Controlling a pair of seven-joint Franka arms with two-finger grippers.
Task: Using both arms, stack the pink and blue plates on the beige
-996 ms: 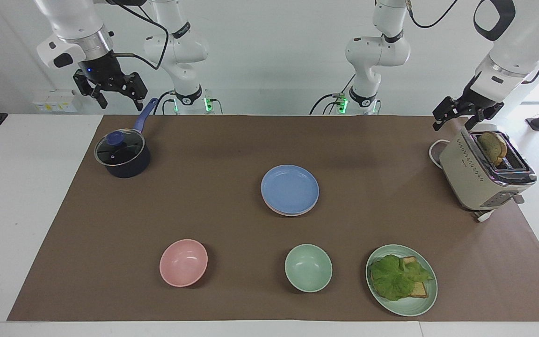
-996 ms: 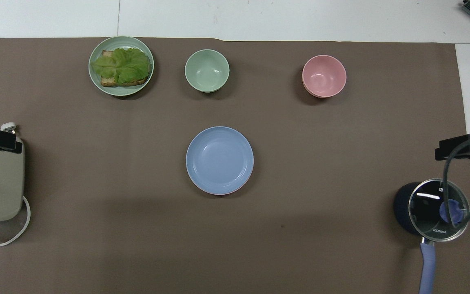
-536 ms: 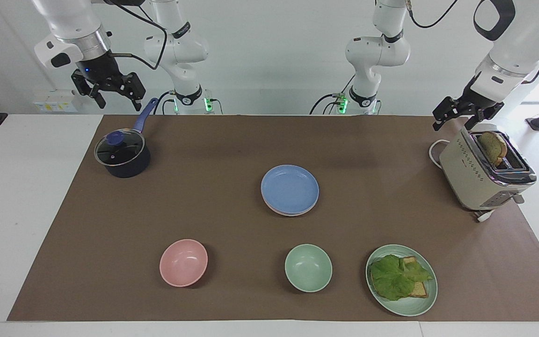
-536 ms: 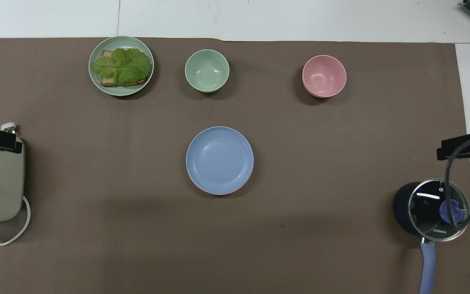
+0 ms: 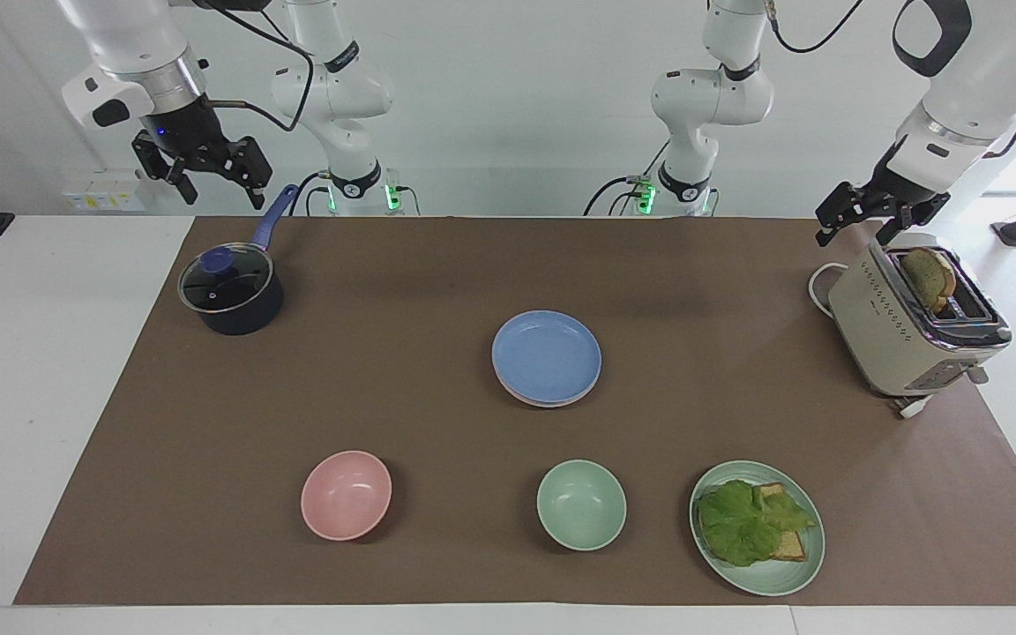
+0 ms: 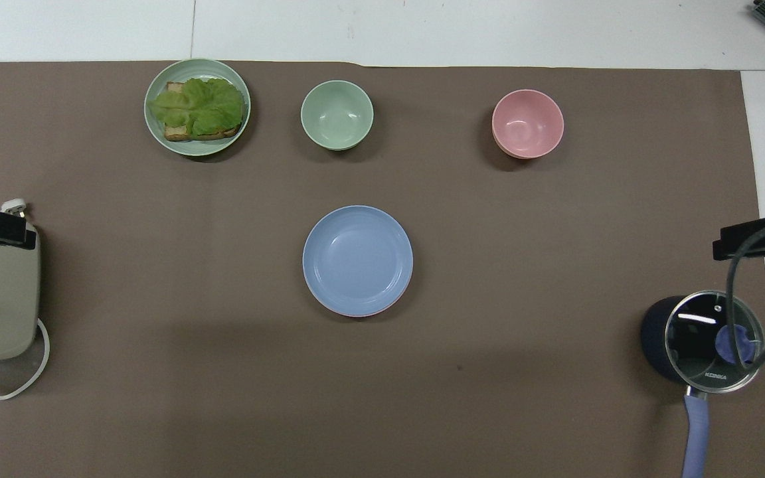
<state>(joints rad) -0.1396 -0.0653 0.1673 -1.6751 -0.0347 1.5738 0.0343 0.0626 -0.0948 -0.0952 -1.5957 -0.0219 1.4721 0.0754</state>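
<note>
Right gripper (image 5: 215, 183) hangs up in the air over the saucepan's (image 5: 231, 295) handle end of the table, jaws spread wide, nothing in them. Left gripper (image 5: 855, 222) is the same deal, wide open and empty, parked just above the toaster (image 5: 909, 328) at the left arm's end.

Out in the middle of the brown mat (image 5: 437, 265) sits the stack: blue plate (image 5: 547, 355) on top, a thin sliver of the pink plate (image 5: 533, 399) peeking out under its edge. The beige plate I can't really make out in either view, it's hidden under the other two if it's there.

View differences: the facing view shows both grippers whole, plus the slice of toast (image 5: 929, 277) sticking out of the toaster. The overhead view only catches black bits of the grippers at the frame edges and cuts off most of the toaster, but it shows the pink rim as a neat crescent on the side nearer the robots.

Farther from the robots there's a pink bowl (image 5: 346, 495), a mint-green bowl (image 5: 581, 504), and a green plate (image 5: 795, 571) with a lettuce sandwich (image 5: 750, 521).

Compared to a second ago: the right gripper has barely moved. Left gripper and everything on the table hasn't budged.
</note>
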